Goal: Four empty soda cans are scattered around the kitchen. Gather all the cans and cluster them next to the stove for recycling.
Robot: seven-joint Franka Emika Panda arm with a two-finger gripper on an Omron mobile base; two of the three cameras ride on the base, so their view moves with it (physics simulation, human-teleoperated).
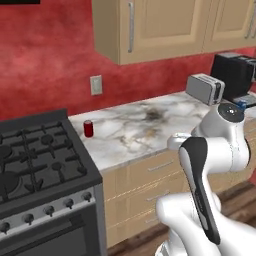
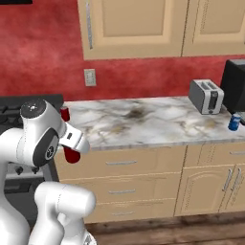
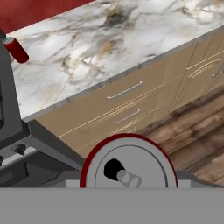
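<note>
Gripper (image 2: 72, 152) grips a red can (image 3: 128, 168), seemingly upright, just off the stove's (image 1: 40, 165) front corner.

Red cans (image 1: 88, 128), blue can (image 2: 234, 122), white-veined marble counter (image 1: 145, 127), black stove (image 1: 35, 160).

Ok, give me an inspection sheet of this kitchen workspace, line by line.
Surface: white-and-grey marble counter beside the black gas stove.
Job's things: one red soda can upright on the counter near the stove; a second red can in the gripper, silver top facing the hand camera; blue can at the counter's right end.
Clutter: silver toaster; black appliance beside it.
Grippers: gripper shut on the second red can, in front of the drawers.
Cables: nothing seen.
Surroundings: red wall, beige cabinets, wooden floor.
</note>
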